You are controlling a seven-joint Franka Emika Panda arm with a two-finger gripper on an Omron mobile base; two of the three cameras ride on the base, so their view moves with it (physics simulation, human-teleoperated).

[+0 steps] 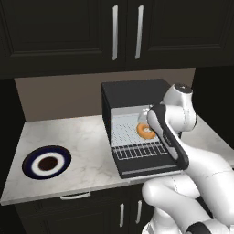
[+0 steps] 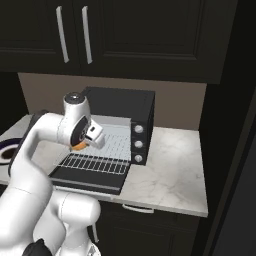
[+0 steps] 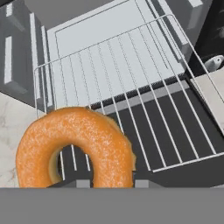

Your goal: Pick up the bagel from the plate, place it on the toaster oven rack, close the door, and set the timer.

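Note:
My gripper is shut on the bagel, an orange-brown ring held on edge just above the toaster oven rack. In the left base view the bagel hangs at the mouth of the oven cavity, with my forearm in front of it. The silver wire rack is pulled partway out over the door, which lies open and flat. The plate, navy-rimmed with a brown centre, sits bare at the counter's left. In the right base view only a sliver of the bagel shows under my hand.
The black toaster oven stands on a marble counter, with three knobs down its right front. Dark upper cabinets hang above it. A tall dark panel closes off the right side.

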